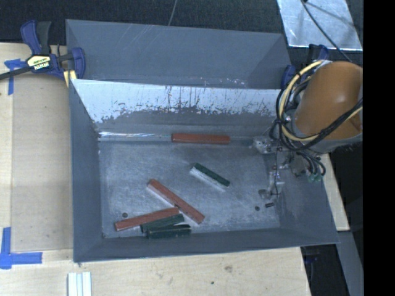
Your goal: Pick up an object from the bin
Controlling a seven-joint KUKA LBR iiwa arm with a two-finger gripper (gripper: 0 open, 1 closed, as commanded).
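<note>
My gripper [268, 199] hangs low at the bin's right side, close above the floor, open with nothing between its fingers. The nearest loose thing is a short green-and-white stick [210, 175], lying slantwise in the middle of the bin, well to the gripper's left. Further left a reddish-brown stick [176, 201] lies diagonally on the floor. No loose thing lies under the gripper.
Another reddish-brown stick [200, 139] lies along the foot of the back wall. At the front left a third reddish-brown stick [146, 219] rests beside two dark green sticks [165, 229]. The arm's orange cover and cables hang over the right rim.
</note>
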